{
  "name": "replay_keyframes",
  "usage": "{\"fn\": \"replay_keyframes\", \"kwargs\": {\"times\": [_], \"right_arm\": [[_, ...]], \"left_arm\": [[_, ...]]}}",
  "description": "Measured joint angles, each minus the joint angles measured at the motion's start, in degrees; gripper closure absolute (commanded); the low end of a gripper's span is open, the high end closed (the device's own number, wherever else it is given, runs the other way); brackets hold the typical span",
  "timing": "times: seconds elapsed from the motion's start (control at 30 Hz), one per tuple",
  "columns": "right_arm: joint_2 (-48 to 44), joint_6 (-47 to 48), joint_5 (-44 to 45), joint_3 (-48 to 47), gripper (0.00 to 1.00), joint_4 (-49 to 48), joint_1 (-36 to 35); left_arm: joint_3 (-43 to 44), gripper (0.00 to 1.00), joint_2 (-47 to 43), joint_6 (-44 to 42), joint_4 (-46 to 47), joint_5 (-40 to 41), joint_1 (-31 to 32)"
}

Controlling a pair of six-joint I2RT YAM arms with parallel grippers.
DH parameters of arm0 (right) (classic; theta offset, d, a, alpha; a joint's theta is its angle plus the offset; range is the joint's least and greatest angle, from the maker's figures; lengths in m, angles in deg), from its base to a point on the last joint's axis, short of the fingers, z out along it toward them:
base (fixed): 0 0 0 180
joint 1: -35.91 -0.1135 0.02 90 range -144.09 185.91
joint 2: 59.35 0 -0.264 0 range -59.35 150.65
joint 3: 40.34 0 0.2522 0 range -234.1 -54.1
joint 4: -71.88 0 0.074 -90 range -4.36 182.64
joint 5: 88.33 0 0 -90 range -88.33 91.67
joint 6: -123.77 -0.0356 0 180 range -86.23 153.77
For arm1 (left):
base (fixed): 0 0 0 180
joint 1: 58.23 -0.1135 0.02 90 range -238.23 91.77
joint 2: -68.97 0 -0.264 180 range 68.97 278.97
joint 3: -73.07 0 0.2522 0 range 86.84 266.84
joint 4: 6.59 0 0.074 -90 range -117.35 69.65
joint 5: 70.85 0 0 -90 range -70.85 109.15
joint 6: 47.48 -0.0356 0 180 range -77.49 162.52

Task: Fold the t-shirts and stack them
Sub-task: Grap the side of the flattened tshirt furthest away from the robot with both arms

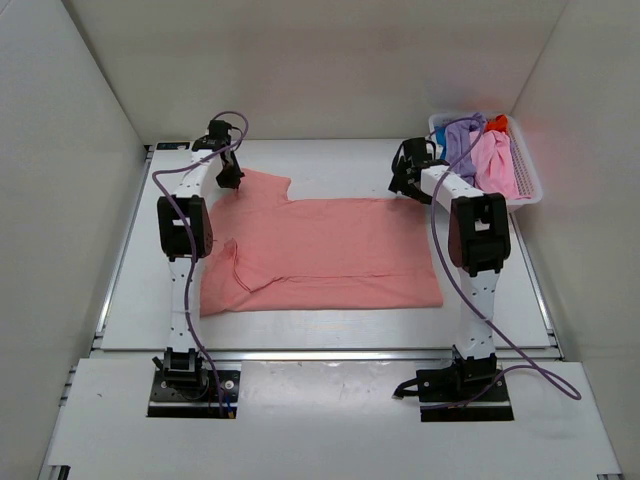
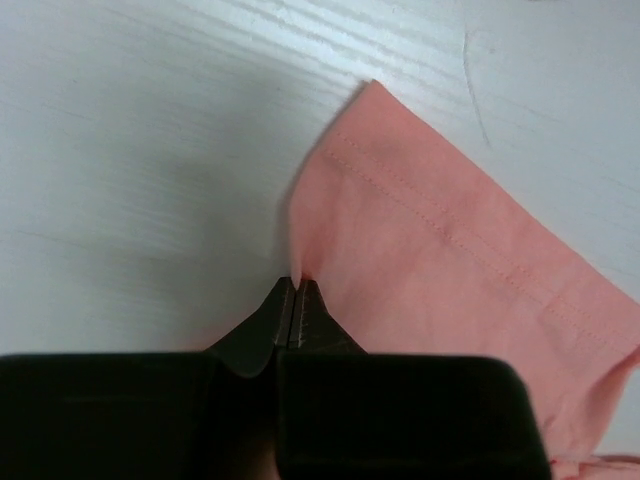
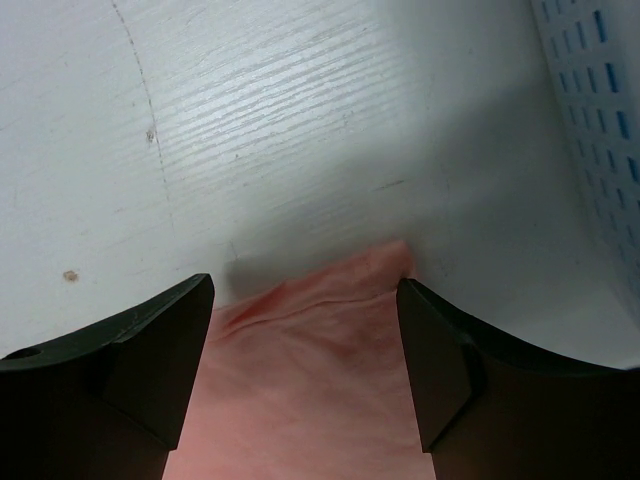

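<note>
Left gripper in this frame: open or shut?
Shut. In the left wrist view, the left gripper has its fingertips closed together, pinching an edge of the salmon-pink t-shirt.

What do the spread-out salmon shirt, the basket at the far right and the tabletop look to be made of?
Salmon-pink t-shirt: soft matte knit fabric, probably cotton; stitched hem lines and limp creases show.
Basket: white plastic, smooth, with rows of moulded slots.
Table: white painted or laminated board with faint grain-like streaks; which of the two is unclear.
</note>
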Motion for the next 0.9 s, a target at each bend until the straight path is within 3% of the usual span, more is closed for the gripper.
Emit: {"fn": "replay_keyframes", "kwargs": {"times": [0.03, 0.13, 0.23, 0.3, 0.33, 0.67, 0.73, 0.9], "right_arm": [[0.7, -0.1, 0.2, -0.8, 0.29, 0.5, 0.0], [2.3, -0.3, 0.4, -2.8, 0.43, 1.9, -0.1], [3.0, -0.7, 0.8, -3.3, 0.65, 3.0, 0.0], [3.0, -0.9, 1.0, -3.3, 0.92, 3.5, 0.1], [3.0, -0.9, 1.0, -3.3, 1.0, 3.7, 0.2], [1.9, -0.3, 0.3, -2.4, 1.0, 3.6, 0.5], [-0.3, 0.4, -0.3, -0.2, 1.0, 3.1, 0.5], [-9.2, 1.9, -3.1, 8.1, 1.0, 1.0, 0.5]], "left_arm": [[-0.9, 1.0, -0.5, -0.1, 0.2, -0.4, 0.0], [-3.9, 1.0, -2.1, -0.8, 1.0, -1.6, 0.0], [-6.2, 1.0, -3.4, -1.0, 1.9, -2.8, -0.1], [-6.5, 1.0, -3.6, -1.0, 1.9, -3.6, -0.2], [-6.5, 1.0, -3.6, -1.0, 1.9, -4.0, -0.3], [-3.8, 1.0, -4.5, -1.2, -1.4, -8.8, -1.3], [-7.0, 1.0, -7.7, -1.3, -0.6, -9.6, -1.4], [-26.1, 1.0, -24.7, -1.5, 4.2, -11.0, -1.7]]}}
